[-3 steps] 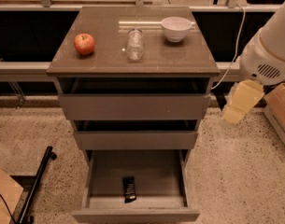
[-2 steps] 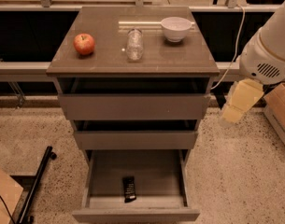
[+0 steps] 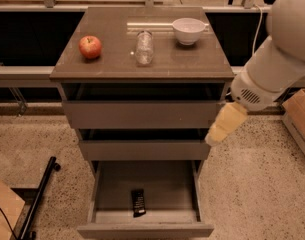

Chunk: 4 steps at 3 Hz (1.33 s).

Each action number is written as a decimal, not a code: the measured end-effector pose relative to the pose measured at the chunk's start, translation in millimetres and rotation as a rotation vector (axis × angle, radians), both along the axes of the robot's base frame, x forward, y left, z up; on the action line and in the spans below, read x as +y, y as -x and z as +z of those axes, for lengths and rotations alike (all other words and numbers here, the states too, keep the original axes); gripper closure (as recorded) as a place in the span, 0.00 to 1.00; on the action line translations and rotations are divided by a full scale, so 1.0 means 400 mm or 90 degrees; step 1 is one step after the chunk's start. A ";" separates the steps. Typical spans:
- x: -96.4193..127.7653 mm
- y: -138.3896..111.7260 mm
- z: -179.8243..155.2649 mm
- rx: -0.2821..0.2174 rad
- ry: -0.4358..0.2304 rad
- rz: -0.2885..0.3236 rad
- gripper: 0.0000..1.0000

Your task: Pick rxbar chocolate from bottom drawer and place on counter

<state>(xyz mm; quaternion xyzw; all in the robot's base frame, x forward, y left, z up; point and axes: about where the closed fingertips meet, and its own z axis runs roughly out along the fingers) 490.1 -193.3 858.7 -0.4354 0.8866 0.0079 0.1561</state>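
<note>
Camera view: the rxbar chocolate point(image 3: 138, 202) lay flat in the open bottom drawer point(image 3: 144, 229), near its front edge. The gripper point(image 3: 220, 129) hung just right of the middle drawer point(image 3: 144, 150), at its level; it was empty, but whether it was open or closed could not be determined. The bench point(image 3: 192, 64) carried an apple point(image 3: 90, 47), a jar point(image 3: 144, 48) and a bowl point(image 3: 188, 30).

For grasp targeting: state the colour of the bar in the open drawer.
Black, camera view: the rxbar chocolate in the bottom drawer. The gripper hangs beside the cabinet.

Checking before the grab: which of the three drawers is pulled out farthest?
The bottom drawer, open widest and holding the rxbar chocolate; the gripper hangs beside the middle drawer.
</note>
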 end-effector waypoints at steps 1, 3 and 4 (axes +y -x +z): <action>0.011 -0.033 -0.098 0.013 -0.010 -0.063 0.00; 0.022 -0.076 -0.218 0.033 -0.043 -0.140 0.00; 0.037 -0.089 -0.264 0.053 -0.061 -0.188 0.00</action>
